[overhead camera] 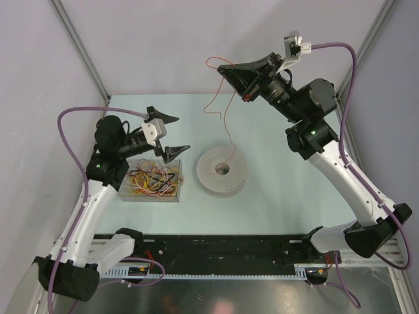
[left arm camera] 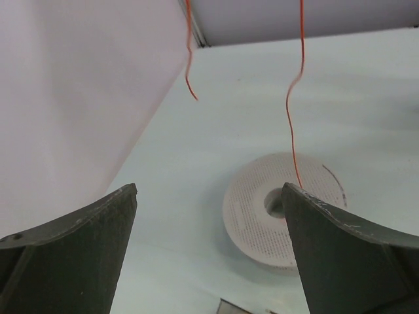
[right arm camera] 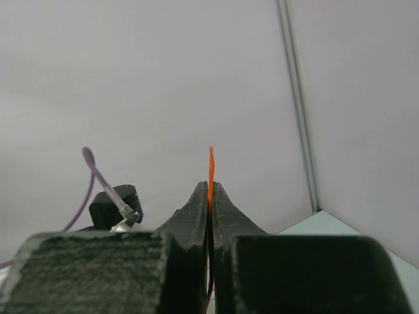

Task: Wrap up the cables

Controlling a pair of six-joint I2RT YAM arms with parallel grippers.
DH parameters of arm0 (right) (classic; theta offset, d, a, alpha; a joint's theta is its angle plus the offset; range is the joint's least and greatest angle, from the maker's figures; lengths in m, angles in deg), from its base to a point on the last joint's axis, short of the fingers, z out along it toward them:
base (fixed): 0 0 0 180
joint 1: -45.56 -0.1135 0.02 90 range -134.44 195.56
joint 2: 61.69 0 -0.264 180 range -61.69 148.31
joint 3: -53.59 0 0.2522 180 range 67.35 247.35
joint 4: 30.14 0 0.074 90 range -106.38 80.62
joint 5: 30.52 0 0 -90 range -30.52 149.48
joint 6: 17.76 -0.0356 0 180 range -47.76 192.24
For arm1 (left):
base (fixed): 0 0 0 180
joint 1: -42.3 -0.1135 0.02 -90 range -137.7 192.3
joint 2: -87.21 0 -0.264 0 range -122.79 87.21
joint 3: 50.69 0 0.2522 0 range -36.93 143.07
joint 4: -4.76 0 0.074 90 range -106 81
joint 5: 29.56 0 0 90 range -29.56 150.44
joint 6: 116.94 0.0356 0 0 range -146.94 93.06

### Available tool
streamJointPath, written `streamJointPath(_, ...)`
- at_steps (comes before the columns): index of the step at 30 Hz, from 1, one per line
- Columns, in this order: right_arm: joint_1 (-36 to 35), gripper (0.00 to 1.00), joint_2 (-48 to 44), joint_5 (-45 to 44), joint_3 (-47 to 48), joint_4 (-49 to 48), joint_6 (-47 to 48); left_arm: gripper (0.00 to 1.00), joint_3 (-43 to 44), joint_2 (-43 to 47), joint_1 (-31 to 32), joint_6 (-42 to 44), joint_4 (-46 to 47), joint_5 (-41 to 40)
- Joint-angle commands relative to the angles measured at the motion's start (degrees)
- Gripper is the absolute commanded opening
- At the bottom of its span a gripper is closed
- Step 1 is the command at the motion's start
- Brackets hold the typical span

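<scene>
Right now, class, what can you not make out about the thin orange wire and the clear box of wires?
- Left wrist: the thin orange wire ends behind a finger of the left gripper.
- Top external: whether it touches the round white perforated spool; too thin.
- Top external: wire count in the clear plastic box; tangled, small.

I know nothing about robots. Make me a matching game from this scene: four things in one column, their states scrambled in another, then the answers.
Things:
1. right gripper
2. left gripper
3. white spool
4. clear box

States:
A. open, holding nothing
B. lying flat, hole in its middle
C. raised, shut on the orange cable
D. filled with tangled cables

Pairs: 1-C, 2-A, 3-B, 4-D
</scene>
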Motion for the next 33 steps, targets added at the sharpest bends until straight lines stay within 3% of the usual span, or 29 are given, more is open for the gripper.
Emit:
streamJointPath(1,-0.88,0.0,-2.18,2.81,0.06,-2.35,-3.88,0.97,-2.09,-0.4,1.62,-8.09,17.54,0.0)
streamJointPath(7,-2.64,0.0,-2.23,5.03,0.92,-2.61,-5.61,0.95,-1.75,-1.66,5.47,-7.52,19.97,2.35)
streamJointPath(17,-4.98,0.0,-1.25,7.07,2.72,-2.48,-5.56,0.81,0.79,-7.1,9.67,-2.02,21.14,-8.87)
streamJointPath(25,-5.21,0.0,-1.21,7.07,3.04,-2.32,-6.03,0.71,0.06,-9.02,10.34,-1.59,23.52,-4.82)
streamJointPath(29,-5.18,0.0,-1.28,6.99,3.04,-2.28,-6.23,0.62,-0.01,-9.12,10.53,-2.52,25.26,-4.03)
streamJointPath(33,-5.17,0.0,-1.25,6.92,2.86,-2.41,-6.47,0.46,0.3,-9.16,10.68,-3.75,25.71,-2.76)
